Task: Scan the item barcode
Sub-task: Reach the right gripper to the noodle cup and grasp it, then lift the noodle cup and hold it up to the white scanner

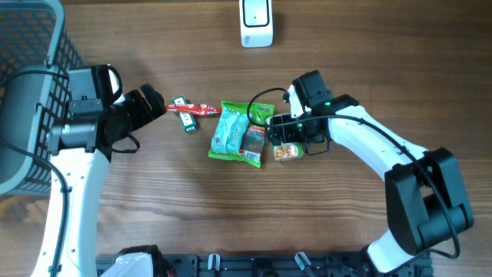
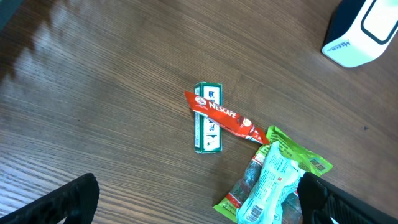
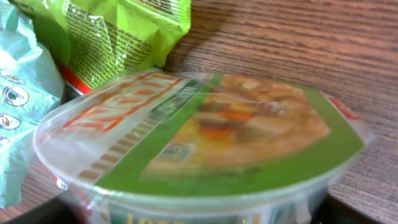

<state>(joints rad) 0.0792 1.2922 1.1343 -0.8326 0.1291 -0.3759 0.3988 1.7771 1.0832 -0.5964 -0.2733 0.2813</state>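
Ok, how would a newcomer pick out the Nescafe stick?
From the wire basket on the left, move right past the left tool toward the snack pile. The Nescafe stick is the thin red sachet lying diagonally across a small green-and-white packet.

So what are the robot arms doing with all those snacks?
The right claw is down at a noodle cup with a green lid, beside the pile of snack packets. I can't tell if it's squeezing yet. The left claw hangs open near a red coffee stick lying across a small green box. The white scanner sits apart, with nothing at it.
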